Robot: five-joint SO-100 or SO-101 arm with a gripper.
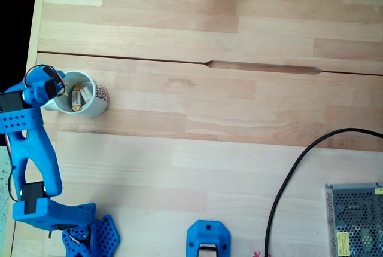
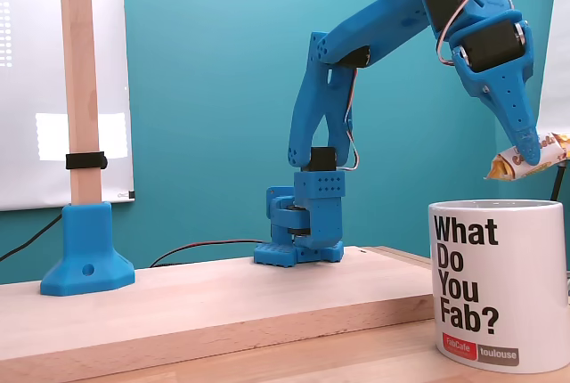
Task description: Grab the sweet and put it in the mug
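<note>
In a fixed view from the side, the blue printed two-finger gripper (image 2: 533, 153) hangs just above the rim of the round white mug (image 2: 499, 285) with black lettering, at the right. Its fingers are clamped on the small cream-wrapped sweet (image 2: 525, 158) with yellowish twisted ends, which lies tilted and clear of the mug. In a fixed view from above, the mug (image 1: 96, 109) stands at the left of the pale wooden table (image 1: 227, 149), with wrapped sweets (image 1: 79, 97) inside and the gripper (image 1: 60, 89) over its left rim.
</note>
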